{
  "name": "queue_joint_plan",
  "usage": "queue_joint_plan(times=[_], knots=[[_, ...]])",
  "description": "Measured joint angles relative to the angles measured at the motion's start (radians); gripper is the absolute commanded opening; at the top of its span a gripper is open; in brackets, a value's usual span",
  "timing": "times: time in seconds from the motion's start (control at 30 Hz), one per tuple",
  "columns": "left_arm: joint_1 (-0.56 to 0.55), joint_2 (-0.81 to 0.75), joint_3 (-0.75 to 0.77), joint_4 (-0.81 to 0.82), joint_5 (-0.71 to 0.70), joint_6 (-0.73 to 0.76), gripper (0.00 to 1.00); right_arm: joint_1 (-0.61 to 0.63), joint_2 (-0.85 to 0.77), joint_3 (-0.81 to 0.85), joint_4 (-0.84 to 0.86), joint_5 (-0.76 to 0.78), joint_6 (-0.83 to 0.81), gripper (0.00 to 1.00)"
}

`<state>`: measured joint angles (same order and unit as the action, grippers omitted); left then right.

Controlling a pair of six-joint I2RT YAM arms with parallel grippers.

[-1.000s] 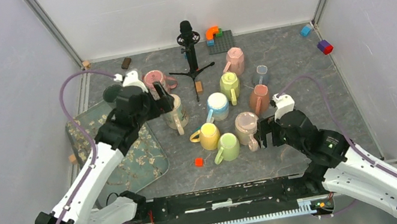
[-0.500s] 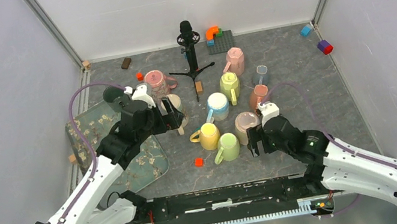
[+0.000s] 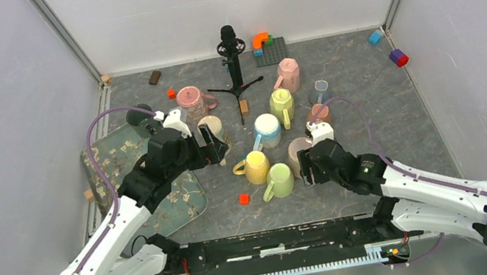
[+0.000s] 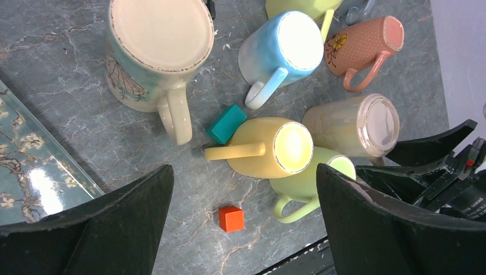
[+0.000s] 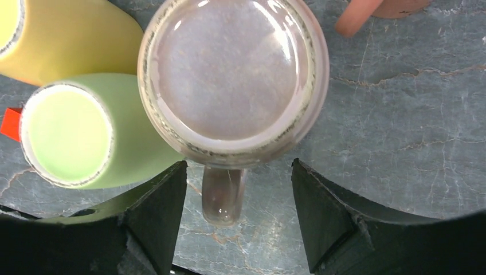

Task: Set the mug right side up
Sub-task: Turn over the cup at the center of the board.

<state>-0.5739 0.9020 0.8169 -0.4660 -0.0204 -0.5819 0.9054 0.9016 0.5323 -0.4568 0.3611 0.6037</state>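
Grey marbled worktop [image 3: 366, 87], crowded. My left hand [image 4: 242, 183] hangs wide above the cream mug [image 4: 155, 46]. My right hand [image 5: 239, 172], fingers apart, straddles the base-up pinkish mug [image 5: 232, 74]'s handle [image 5: 222, 197]. One finger may shove the green mug [image 5: 74, 134] just beside it, though I can't judge the clearance.

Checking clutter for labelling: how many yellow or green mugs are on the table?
3. A yellow mug at mid-table; a light green mug beside it, toward the near edge; a yellow-green mug farther back, right of the blue mug. More could be hidden.
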Motion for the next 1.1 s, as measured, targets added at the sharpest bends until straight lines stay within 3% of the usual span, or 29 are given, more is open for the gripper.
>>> queue_joint_plan(times=[0.27,0.73,1.1], knots=[[0.000,-0.009,0.000,0.004,0.023,-0.007,1.00,0.000,0.056,0.016,0.015,0.008,0.003,0.58],[0.000,-0.053,-0.006,0.005,0.082,-0.035,1.00,0.001,0.058,0.018,0.016,0.031,0.003,0.01],[0.000,-0.064,-0.046,0.088,0.210,-0.129,1.00,0.002,-0.005,0.100,-0.122,0.080,-0.010,0.00]])
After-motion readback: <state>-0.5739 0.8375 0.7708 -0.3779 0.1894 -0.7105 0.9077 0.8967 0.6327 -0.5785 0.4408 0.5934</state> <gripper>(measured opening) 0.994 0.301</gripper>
